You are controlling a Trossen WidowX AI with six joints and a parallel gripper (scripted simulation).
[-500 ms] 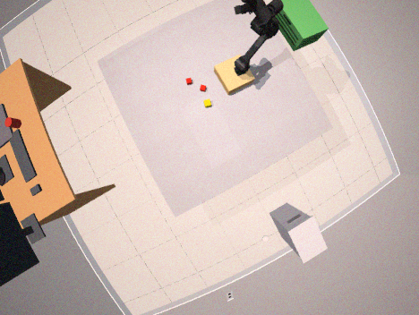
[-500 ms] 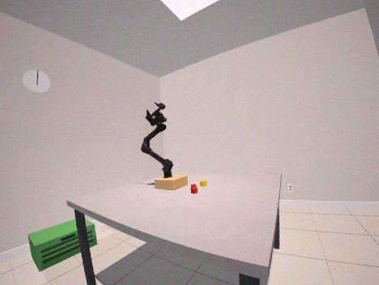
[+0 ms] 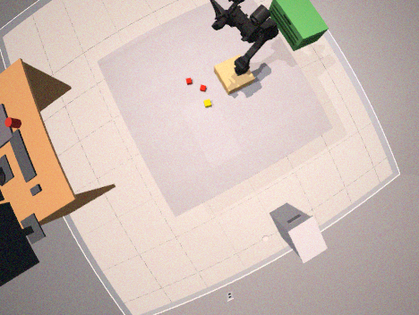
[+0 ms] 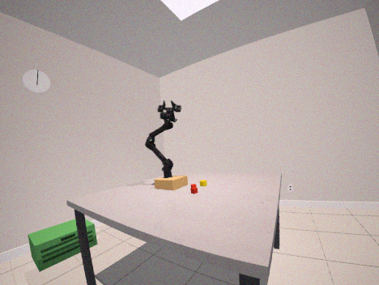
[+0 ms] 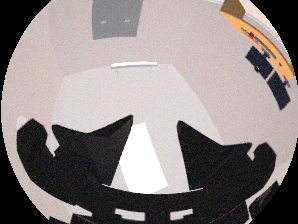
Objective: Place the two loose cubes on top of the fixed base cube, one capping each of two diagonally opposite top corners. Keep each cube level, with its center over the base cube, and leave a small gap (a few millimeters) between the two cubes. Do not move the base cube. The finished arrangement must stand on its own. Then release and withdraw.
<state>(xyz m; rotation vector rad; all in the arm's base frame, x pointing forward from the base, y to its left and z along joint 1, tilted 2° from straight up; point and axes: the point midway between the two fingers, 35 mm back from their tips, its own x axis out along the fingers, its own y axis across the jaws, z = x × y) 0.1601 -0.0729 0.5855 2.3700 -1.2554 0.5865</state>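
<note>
Two red cubes lie apart on the table: one red cube (image 3: pixel 189 80) is farther left, the other red cube (image 3: pixel 202 88) is nearer the wooden block. In the exterior view the red cubes (image 4: pixel 194 190) overlap in line of sight. A yellow cube (image 3: pixel 208 103) (image 4: pixel 203 183) sits separately beside them, with nothing on top; being the odd colour, it looks like the base cube. My gripper (image 4: pixel 168 103) (image 5: pixel 155 121) is raised high above the table, pointing upward, far from all cubes. Its fingers are apart with nothing between them.
The arm stands on a wooden block (image 3: pixel 236 85) (image 4: pixel 163 184) beside the cubes. The grey-pink table (image 3: pixel 179 179) (image 4: pixel 227 227) carries them. A green cabinet (image 3: pixel 304 22) (image 4: pixel 61 243) stands on the floor beyond the table edge. An orange desk (image 3: pixel 49 179) is off to the left.
</note>
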